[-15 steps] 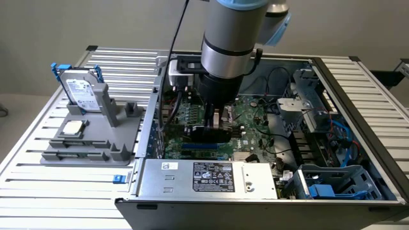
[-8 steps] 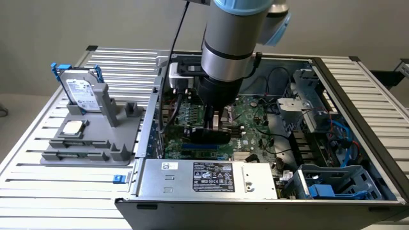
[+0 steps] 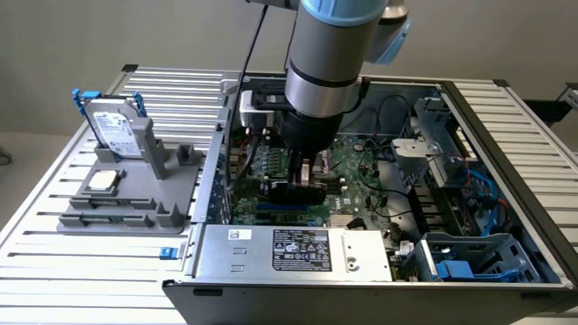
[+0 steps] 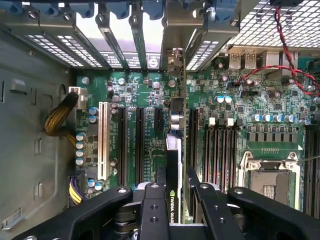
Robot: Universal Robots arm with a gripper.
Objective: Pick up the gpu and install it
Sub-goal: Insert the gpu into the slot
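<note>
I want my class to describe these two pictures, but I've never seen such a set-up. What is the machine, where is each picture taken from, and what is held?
It is a grey-and-blue robot arm with a black two-fingered gripper at its tip. One picture comes from a camera off the arm, the other from one on its wrist. On the ribbed metal table stand an open computer case and a grey plastic holder carrying a silver hard drive in a blue-handled frame and a small square silver processor chip. The gripper is shut on the gpu, a thin card with a black cover, held edge-on above the green motherboard.
</note>
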